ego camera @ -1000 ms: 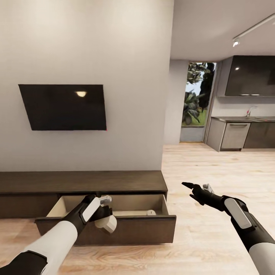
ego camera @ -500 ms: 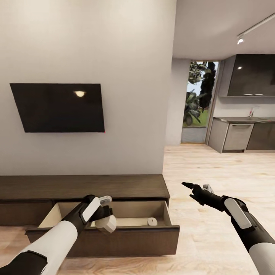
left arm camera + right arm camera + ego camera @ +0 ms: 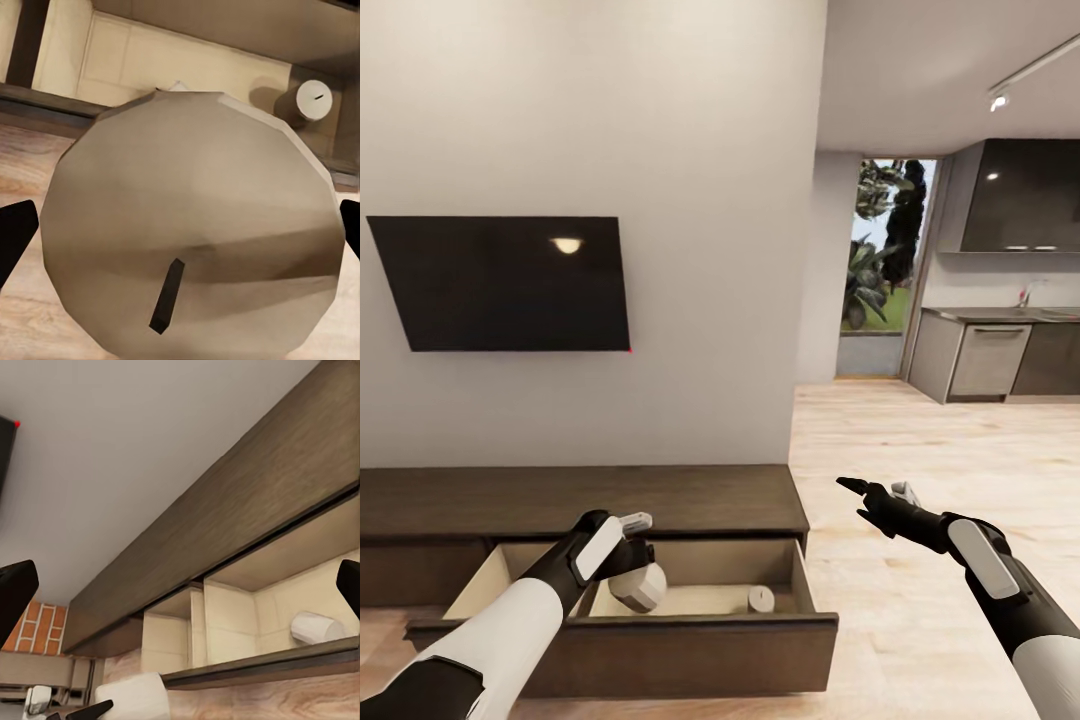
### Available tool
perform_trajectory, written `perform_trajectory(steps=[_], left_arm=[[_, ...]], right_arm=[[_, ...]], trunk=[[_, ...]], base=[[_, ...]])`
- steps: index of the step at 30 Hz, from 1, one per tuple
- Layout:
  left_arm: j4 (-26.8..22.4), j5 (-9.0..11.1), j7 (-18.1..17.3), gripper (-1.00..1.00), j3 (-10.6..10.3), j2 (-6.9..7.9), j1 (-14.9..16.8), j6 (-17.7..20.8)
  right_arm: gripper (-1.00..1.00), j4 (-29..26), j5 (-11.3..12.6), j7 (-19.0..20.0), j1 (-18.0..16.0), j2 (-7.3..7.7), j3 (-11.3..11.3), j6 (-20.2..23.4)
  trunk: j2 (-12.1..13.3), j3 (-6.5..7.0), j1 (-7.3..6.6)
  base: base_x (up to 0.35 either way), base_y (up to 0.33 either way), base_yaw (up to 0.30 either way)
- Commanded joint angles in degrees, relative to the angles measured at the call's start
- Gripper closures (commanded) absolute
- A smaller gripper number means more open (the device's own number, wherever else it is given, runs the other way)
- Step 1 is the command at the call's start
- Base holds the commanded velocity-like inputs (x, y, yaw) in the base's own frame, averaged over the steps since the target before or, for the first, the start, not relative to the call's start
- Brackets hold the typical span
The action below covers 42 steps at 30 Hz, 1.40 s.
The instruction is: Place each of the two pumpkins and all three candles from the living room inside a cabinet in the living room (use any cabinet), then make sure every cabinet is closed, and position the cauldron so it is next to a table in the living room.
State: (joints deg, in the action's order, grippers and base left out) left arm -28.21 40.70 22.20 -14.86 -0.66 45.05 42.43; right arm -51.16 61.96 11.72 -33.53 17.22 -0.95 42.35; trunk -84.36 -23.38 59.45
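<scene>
My left fingers (image 3: pixel 632 560) are clamped on a candle (image 3: pixel 639 587), tilted, over the open drawer (image 3: pixel 690 640) of the cabinet (image 3: pixel 580 497) (another candle (image 3: pixel 761 599) stands upright inside). My right fingers (image 3: pixel 865 497) are apart.

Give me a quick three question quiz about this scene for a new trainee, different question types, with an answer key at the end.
1. True or false: the drawer of the cabinet is pulled open.
2. Multiple choice: what does the left gripper hold? A) a pumpkin B) a candle C) nothing
3. Fill in: another candle stands inside the drawer near its ____ end in the head view.

Key
1. True; the pale interior shows.
2. B; the left wrist view shows its beige top and dark wick between the gripper's fingers.
3. Right.
</scene>
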Motion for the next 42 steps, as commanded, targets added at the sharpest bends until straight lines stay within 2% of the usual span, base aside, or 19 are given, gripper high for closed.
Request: perform_trajectory(steps=[1,21,42], left_arm=[[-0.1,0.5,0.7,1.00,-0.3,0.04,0.1,0.1],[0.2,-0.1,1.0,1.00,-0.5,0.04,0.0,0.0],[0.9,-0.1,1.2,1.00,-0.7,-0.13,0.0,-0.4]], right_arm=[[-1.00,0.0,-0.2,0.3,0.0,-0.02,-0.1,0.3],[-1.00,0.0,-0.2,0.3,0.0,-0.09,-0.2,0.3],[-1.00,0.1,-0.2,0.3,0.0,-0.09,-0.2,0.3]], trunk=[[0.0,-0.07,0.00],[0.0,-0.07,0.00],[0.0,-0.07,0.00]], base=[[0.098,0.000,0.000],[0.183,0.000,0.000],[0.067,0.000,0.000]])
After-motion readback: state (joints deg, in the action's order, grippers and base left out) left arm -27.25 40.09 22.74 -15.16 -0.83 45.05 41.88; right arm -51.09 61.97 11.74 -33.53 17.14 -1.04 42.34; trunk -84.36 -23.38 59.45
